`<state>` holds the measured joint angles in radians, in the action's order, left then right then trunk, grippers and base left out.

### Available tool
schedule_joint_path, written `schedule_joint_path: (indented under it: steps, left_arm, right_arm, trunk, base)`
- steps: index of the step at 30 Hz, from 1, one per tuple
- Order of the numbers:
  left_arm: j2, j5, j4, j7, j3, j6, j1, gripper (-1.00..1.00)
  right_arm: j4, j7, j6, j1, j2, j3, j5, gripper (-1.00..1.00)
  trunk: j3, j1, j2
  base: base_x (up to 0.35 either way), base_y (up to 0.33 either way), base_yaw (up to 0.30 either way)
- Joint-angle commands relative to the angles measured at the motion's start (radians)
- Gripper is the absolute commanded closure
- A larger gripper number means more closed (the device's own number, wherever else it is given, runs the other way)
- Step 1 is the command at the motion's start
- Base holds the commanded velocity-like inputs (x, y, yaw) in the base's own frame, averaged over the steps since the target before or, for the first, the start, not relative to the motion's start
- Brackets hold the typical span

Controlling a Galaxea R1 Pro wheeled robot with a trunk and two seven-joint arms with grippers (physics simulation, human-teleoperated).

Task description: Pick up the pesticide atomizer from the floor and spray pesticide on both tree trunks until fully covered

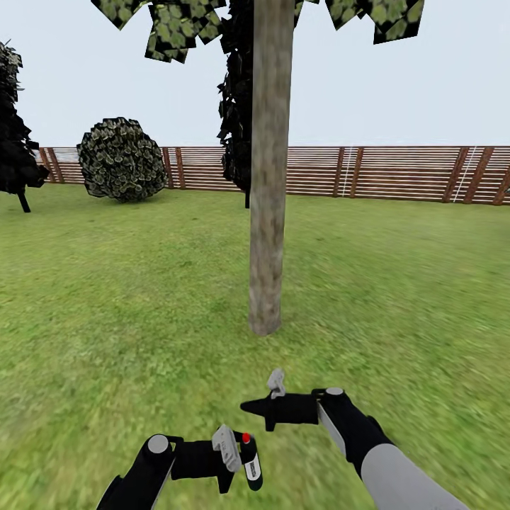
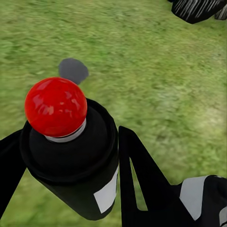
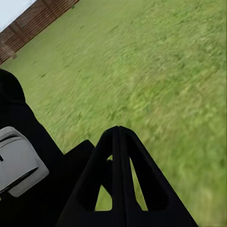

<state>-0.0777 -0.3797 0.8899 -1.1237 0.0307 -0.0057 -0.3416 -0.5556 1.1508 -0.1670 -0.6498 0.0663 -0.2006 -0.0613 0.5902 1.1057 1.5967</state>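
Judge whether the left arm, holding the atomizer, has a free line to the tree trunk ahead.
Probably yes. The left gripper holds the pesticide atomizer, and only open lawn lies between it and the tree trunk. The right gripper sits slightly aside.

A green lawn (image 1: 127, 297) is seen stretching to a brown slatted fence (image 1: 397, 173) at its far edge. A straight grey-brown trunk (image 1: 269, 212) is rooted in the grass near the middle. A round leafy bush (image 1: 122, 159) is set on the lawn before the fence, and a dark tree (image 1: 14, 134) stands at the left edge. What may be a small grey shadow (image 2: 73, 70) is seen on the grass.
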Motion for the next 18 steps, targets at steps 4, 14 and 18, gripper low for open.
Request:
schedule_joint_path:
  steps: [4,14,18]
  left_arm:
    - [-0.001,-0.004,0.001,-0.003,0.000,0.000,0.000,1.00]
    - [-0.001,-0.005,0.002,0.000,-0.001,0.000,0.000,1.00]
    - [0.000,-0.005,0.003,0.000,-0.002,0.000,0.000,1.00]
  right_arm:
    - [0.024,-0.001,-0.011,-0.001,0.001,-0.004,-0.006,1.00]
    - [0.037,-0.002,-0.011,-0.001,0.000,-0.005,-0.005,1.00]
    - [0.039,-0.003,-0.011,-0.001,0.000,-0.005,-0.005,1.00]
  trunk:
    - [0.001,0.000,0.001]
    - [0.001,0.000,0.001]
    - [0.001,0.000,0.001]
  base:
    - [0.000,0.000,0.000]
    - [0.000,0.000,0.000]
    - [0.000,0.000,0.000]
